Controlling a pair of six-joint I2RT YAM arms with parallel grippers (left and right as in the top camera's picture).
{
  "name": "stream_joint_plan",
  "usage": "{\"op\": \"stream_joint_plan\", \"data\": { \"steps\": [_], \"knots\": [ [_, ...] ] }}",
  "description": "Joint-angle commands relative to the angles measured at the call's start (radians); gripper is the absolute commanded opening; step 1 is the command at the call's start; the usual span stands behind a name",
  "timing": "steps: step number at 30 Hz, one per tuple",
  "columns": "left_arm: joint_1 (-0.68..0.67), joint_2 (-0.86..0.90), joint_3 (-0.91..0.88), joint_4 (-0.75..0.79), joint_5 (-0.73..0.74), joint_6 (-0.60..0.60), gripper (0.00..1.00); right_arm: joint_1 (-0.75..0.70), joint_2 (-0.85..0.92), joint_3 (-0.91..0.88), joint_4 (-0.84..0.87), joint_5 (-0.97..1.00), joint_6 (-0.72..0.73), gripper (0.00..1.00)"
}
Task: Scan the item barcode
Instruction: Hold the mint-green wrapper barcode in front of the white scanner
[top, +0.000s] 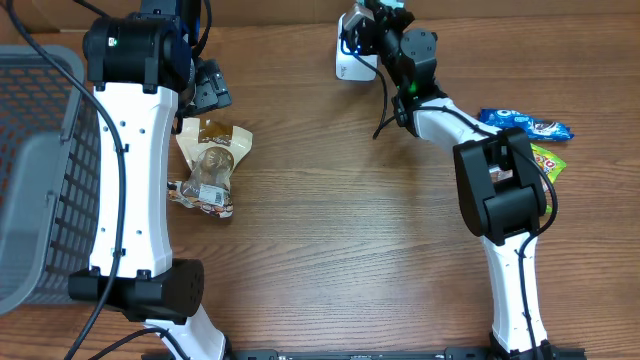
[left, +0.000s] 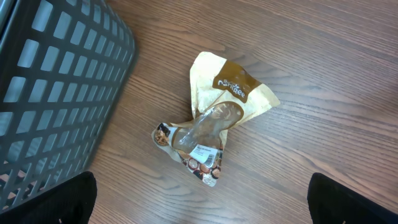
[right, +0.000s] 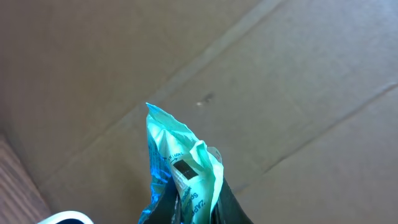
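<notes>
Basket fills the left edge. Left gripper hangs with jaws wide apart above a tan bag lying beside the basket. Right gripper is clamped on a teal packet, held up by the white scanner at the far edge

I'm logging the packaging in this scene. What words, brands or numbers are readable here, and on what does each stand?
"Canigee", or close to it: brown label on the tan snack pouch.
white sticker on that pouch: print too small to read.
teal packet in the right gripper: print blurred, unreadable.
blue packet: white lettering too small to read.
yellow packet: red lettering too small to read.
</notes>
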Motion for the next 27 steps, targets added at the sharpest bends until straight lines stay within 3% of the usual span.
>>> {"op": "stream_joint_plan", "data": {
  "steps": [1, 27],
  "knots": [
    [-0.007, 0.007, -0.004, 0.001, -0.013, -0.02, 1.0, 0.004, 0.004, 0.011, 0.011, -0.055, 0.0, 0.04],
    [-0.007, 0.007, -0.004, 0.001, -0.013, -0.02, 1.0, 0.023, 0.026, 0.011, -0.042, -0.053, -0.011, 0.04]
  ]
}}
